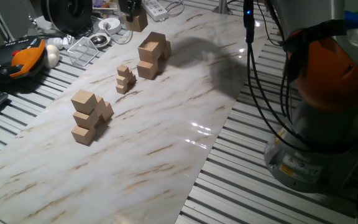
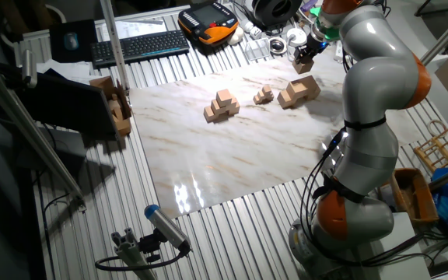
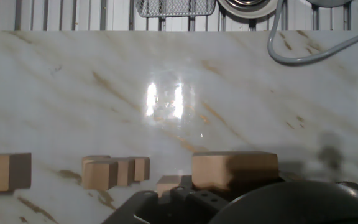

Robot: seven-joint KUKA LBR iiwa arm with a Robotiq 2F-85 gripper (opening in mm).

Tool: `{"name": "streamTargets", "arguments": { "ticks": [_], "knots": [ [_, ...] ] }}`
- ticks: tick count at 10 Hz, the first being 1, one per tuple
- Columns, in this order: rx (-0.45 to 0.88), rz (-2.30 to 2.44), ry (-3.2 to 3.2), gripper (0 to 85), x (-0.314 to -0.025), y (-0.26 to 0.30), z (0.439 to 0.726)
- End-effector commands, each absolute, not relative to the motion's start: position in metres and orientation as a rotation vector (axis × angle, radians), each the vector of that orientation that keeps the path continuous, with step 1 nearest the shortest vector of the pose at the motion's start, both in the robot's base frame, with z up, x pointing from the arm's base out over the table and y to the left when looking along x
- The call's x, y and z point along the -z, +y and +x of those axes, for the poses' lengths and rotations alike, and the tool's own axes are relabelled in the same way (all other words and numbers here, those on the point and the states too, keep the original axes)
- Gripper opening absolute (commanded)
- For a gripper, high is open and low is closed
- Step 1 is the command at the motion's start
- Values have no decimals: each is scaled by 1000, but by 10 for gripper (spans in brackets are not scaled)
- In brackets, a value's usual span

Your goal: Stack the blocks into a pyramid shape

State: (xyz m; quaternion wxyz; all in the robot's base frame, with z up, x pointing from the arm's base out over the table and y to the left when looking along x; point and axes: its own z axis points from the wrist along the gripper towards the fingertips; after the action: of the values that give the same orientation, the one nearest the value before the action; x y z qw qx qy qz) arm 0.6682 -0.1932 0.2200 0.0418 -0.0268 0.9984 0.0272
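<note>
Over the far end of the marble board point(image 1: 166, 155), my claw point(image 1: 133, 17) is pinching a block point(image 1: 137, 22); I'm aiming it squarely above the unfinished stack point(image 1: 151, 55).

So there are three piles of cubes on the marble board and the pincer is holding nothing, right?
Not quite: the pincer holds a tan block, seen in both fixed views and close up in the hand view. The three piles on the marble board are right: near pile, small-cube pile, far pile.
</note>
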Motion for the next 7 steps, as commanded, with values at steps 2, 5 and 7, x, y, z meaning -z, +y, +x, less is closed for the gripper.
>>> {"name": "streamTargets", "arguments": {
  "ticks": [2, 5, 7],
  "knots": [
    [-62, -94, 3054, 0, -220, -194, 668],
    [-42, -99, 3045, 0, -217, -195, 669],
    [-44, -94, 3037, 0, -217, -195, 670]
  ]
}}
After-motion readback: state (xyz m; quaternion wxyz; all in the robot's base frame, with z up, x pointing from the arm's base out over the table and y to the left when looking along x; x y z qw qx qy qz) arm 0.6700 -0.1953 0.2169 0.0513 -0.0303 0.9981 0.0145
